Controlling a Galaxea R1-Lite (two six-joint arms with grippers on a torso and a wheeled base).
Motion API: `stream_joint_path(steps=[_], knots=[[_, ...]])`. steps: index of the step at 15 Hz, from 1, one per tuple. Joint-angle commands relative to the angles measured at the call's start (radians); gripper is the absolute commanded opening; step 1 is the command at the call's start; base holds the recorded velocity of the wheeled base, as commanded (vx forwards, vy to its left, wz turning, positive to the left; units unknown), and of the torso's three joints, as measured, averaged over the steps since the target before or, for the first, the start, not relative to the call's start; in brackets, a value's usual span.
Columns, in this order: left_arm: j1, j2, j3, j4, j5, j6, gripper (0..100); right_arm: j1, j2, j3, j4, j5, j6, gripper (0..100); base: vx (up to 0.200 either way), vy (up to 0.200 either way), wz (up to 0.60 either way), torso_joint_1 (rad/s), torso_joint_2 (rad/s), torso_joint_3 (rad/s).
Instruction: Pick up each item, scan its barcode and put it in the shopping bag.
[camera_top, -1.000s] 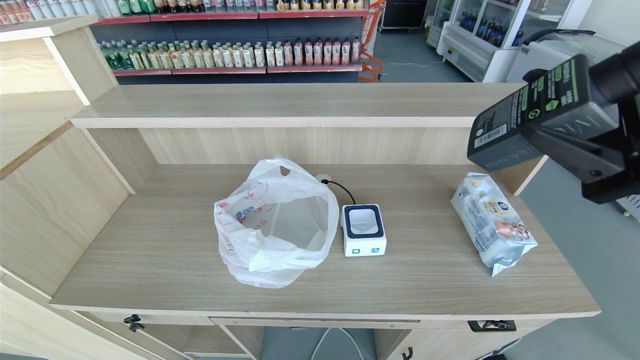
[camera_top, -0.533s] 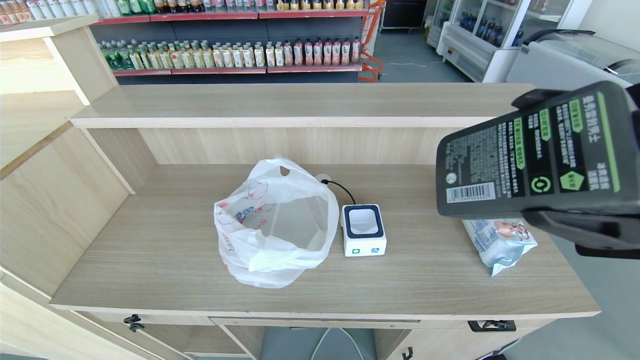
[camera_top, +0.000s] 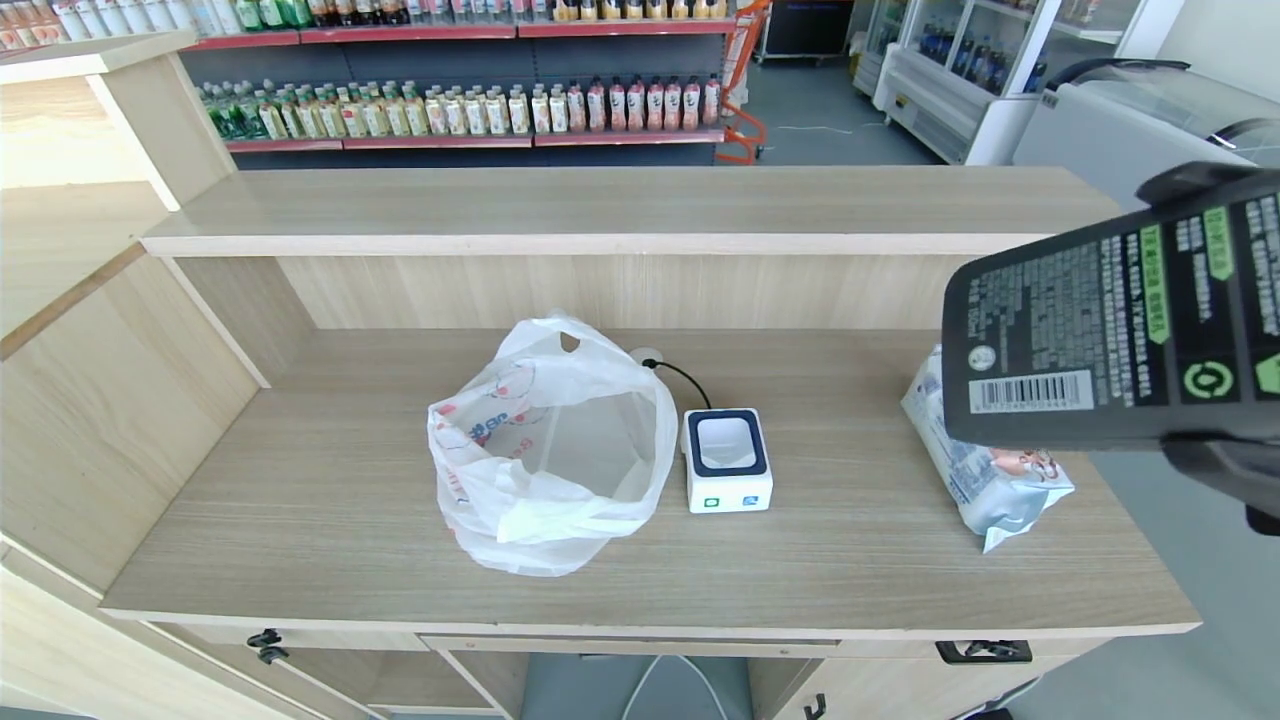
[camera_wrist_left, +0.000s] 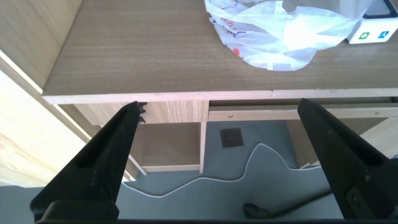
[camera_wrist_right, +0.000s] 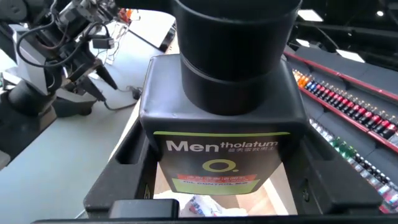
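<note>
– Pale wood counter (camera_top: 300, 500) across the whole scene. What is the biggest thing on it?

– The shopping bag (camera_top: 540, 450), white and half see-through, with red and blue print on its left side. It stands at the middle with its mouth open upward.

– And the dark item on the right?

– A black bottle (camera_top: 1110, 320), flat-sided, held up in the air over the right end of the counter. Its back label faces the head camera: blocks of small white print too fine to read, green tags and symbols, and a white barcode (camera_top: 1030, 392) at the label's lower left corner. In the right wrist view its front carries a yellow-green line, a ring mark and a red strip.

– Who has hold of it?

– The right gripper (camera_wrist_right: 221, 186). Its fingers are closed against the bottle's two sides, below the round cap.

– The left gripper (camera_wrist_left: 217, 168)?

– Spread wide with nothing between the fingers, hanging off the counter's near edge, on the left.

– Smaller things?

– A wipes pack (camera_top: 985, 480), white and light blue with a picture on it, lies flat at the right end; the bottle hides part of it. The scanner (camera_top: 728, 460), a white box with a dark-rimmed window facing up, sits just right of the bag. A thin black cable (camera_top: 680, 378) runs from its far side behind the bag.
</note>
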Motion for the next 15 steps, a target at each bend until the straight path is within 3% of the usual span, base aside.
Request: stream_joint_path(steps=[1,7,10,15], knots=[[0.000,0.001,0.000,0.000,0.000,0.000,100,0.085,-0.020,0.049,0.000,-0.002,-0.019,0,0.000,0.000,0.00,0.000,0.00,0.000],[0.000,0.001,0.000,0.000,0.000,0.000,100,0.136,0.140,-0.042,0.000,-0.004,-0.071,0,0.000,0.000,0.00,0.000,0.00,0.000],[0.000,0.001,0.000,0.000,0.000,0.000,100,0.234,0.134,-0.032,0.000,-0.002,-0.105,0,0.000,0.000,0.00,0.000,0.00,0.000],[0.000,0.001,0.000,0.000,0.000,0.000,100,0.236,0.118,-0.037,0.024,-0.001,-0.152,0,0.000,0.000,0.00,0.000,0.00,0.000]])
